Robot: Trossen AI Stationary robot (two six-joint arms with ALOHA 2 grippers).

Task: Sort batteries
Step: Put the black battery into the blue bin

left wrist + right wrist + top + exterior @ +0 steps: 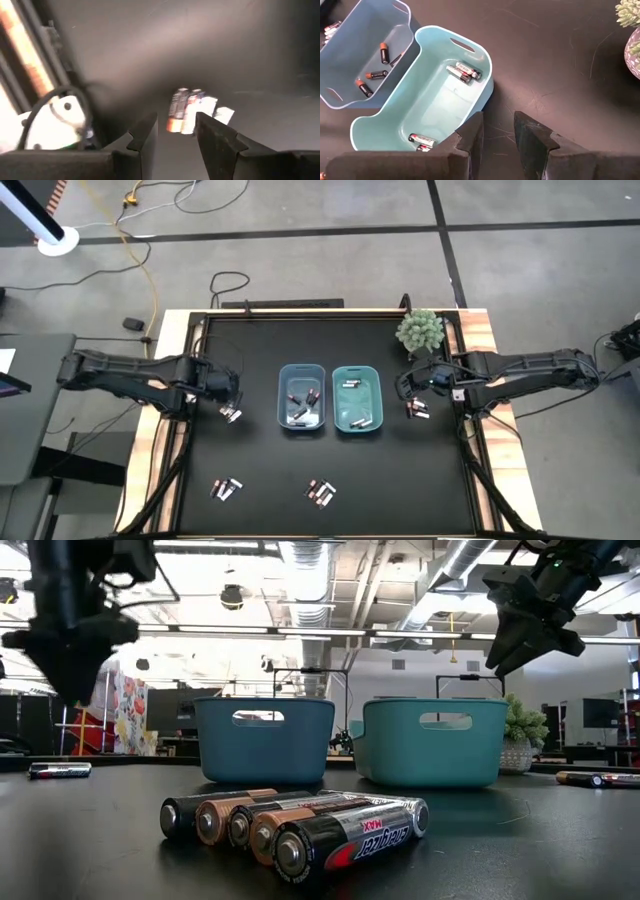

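Looking down from overhead, I've got my left gripper (232, 402) hovering just above a little cluster of silvery-white cylindrical batteries (231, 415) on the black tabletop (260, 460), fingers spread with nothing between them. My right gripper (407, 385) hangs beside the teal plastic bin (357, 399), jaws parted and empty, near another few cells (417, 410). More batteries lie in the blue plastic bin (302, 397), the teal one, and two groups (321, 493) at the table's front.

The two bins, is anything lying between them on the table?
No. The high view shows only a narrow bare strip of mat between the blue bin and the teal bin.
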